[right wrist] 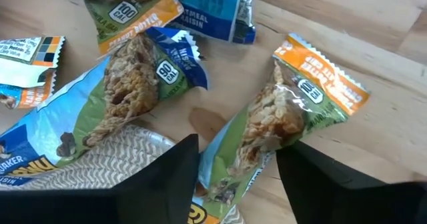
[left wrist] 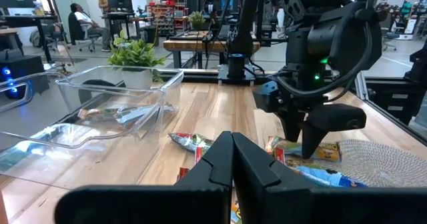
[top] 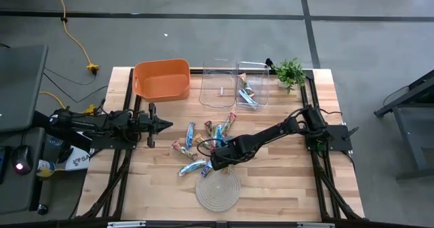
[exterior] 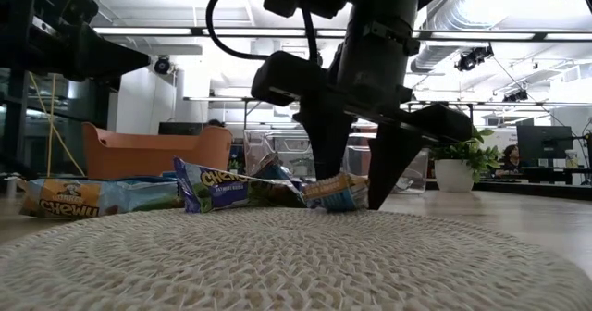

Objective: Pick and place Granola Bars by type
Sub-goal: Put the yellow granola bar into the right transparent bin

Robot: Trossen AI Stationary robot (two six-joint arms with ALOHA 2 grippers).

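The right hand (right wrist: 237, 164) stands low over the light wooden surface (top: 285, 180) by the round coiled rope mat (top: 218, 189) near its front edge, its fingers (right wrist: 167, 181) spread narrowly either side of an orange-ended shiny-wrapped granola bar (right wrist: 287, 111), not yet gripping. The left hand (top: 163, 125) waits shut near the left edge.

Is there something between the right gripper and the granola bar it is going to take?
Nothing visible. The right gripper has its fingers open on both sides of the orange-tipped granola bar, which lies on the table at the edge of the rope mat. Other bars lie beside it, not between.
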